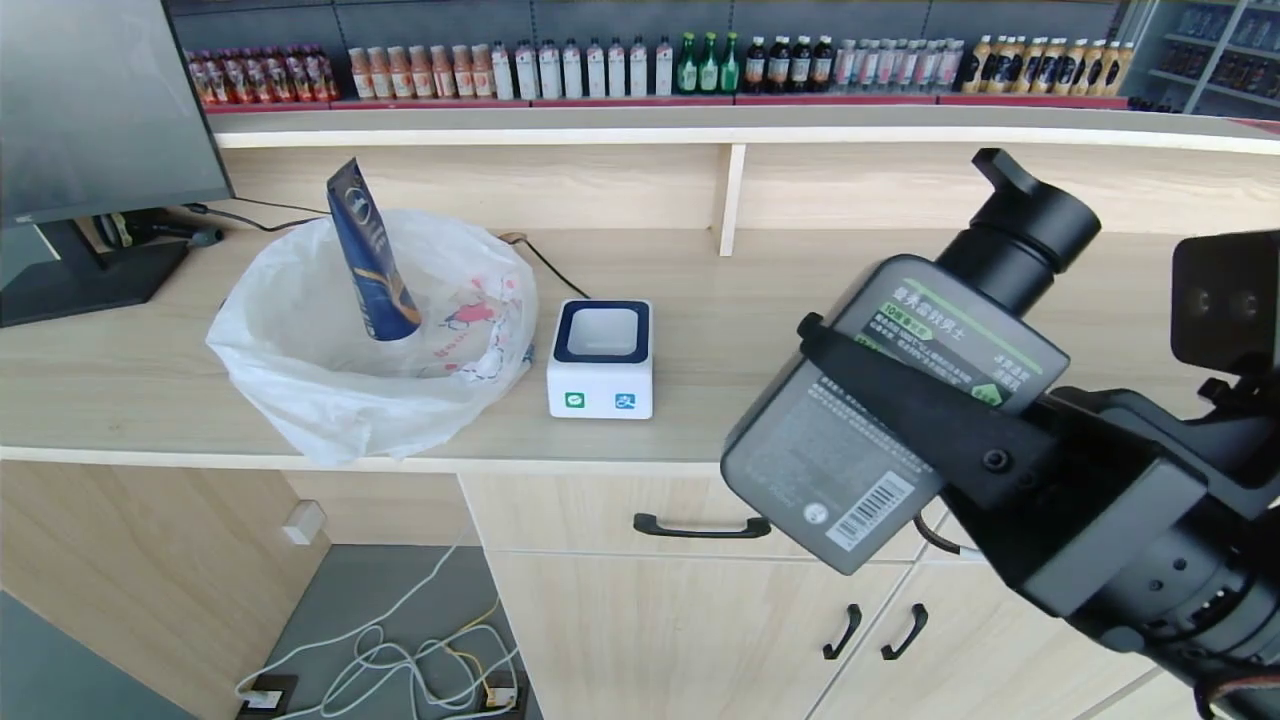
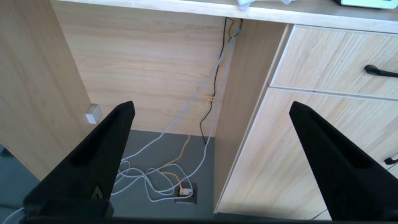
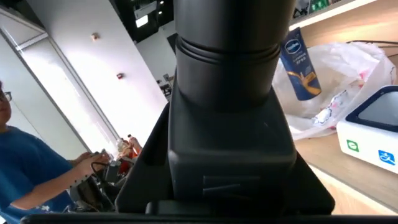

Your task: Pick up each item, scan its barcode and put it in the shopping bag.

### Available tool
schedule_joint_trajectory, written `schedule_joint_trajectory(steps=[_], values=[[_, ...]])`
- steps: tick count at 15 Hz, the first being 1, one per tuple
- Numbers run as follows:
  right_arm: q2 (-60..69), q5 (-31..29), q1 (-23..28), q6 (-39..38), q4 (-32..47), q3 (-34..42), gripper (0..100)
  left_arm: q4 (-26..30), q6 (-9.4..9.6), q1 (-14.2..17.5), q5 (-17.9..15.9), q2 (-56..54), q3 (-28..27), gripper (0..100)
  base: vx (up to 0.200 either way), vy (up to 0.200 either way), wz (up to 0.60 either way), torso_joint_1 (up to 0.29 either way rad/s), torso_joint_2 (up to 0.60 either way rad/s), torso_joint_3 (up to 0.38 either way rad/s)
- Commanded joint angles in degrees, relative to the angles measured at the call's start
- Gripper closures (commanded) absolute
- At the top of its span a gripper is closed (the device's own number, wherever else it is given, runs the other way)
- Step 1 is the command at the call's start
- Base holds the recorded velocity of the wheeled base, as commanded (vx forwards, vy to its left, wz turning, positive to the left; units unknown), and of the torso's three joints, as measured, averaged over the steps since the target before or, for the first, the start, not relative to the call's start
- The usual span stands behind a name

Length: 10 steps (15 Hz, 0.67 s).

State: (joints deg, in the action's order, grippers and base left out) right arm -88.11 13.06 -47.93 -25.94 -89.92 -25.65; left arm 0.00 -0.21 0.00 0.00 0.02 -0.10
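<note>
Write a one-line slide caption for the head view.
Right claw holds a dark grey pump bottle right of the white box scanner; a blue tube stands in the white plastic bag.

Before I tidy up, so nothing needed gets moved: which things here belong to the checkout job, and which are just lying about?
Job: grey bottle, scanner, shopping bag, blue tube standing in the bag.
Lying about: monitor, floor cables, drinks on the back shelf.

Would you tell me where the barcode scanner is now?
In the head view, the barcode scanner stands on the counter, just right of the shopping bag.
</note>
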Motion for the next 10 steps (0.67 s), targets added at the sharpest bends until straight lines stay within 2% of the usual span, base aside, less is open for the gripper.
schedule_joint_trajectory(steps=[1, 3, 5, 7, 8, 10], values=[[1.0, -1.3, 0.1, 1.8, -0.1, 1.3, 100, 0.0, 0.03, 0.0, 0.0, 0.0, 0.0, 0, 0.0, 0.0, 0.0, 0.0, 0.0, 0.0], [1.1, -2.3, 3.2, 7.3, -0.1, 4.0, 100, 0.0, -0.06, 0.0, 0.0, 0.0, 0.0, 0, 0.0, 0.0, 0.0, 0.0, 0.0, 0.0], [0.6, -3.7, 9.1, 13.7, -0.1, 5.6, 100, 0.0, 0.03, 0.0, 0.0, 0.0, 0.0, 0, 0.0, 0.0, 0.0, 0.0, 0.0, 0.0], [1.0, -8.0, 10.1, 16.7, 0.0, 5.4, 100, 0.0, 0.03, 0.0, 0.0, 0.0, 0.0, 0, 0.0, 0.0, 0.0, 0.0, 0.0, 0.0], [1.3, -12.9, 10.2, 18.1, 1.8, 4.3, 100, 0.1, 0.03, 0.0, 0.0, 0.0, 0.0, 0, 0.0, 0.0, 0.0, 0.0, 0.0, 0.0], [2.0, -17.4, 10.5, 20.5, 4.3, 2.9, 100, 0.0, 0.03, 0.0, 0.0, 0.0, 0.0, 0, 0.0, 0.0, 0.0, 0.0, 0.0, 0.0]])
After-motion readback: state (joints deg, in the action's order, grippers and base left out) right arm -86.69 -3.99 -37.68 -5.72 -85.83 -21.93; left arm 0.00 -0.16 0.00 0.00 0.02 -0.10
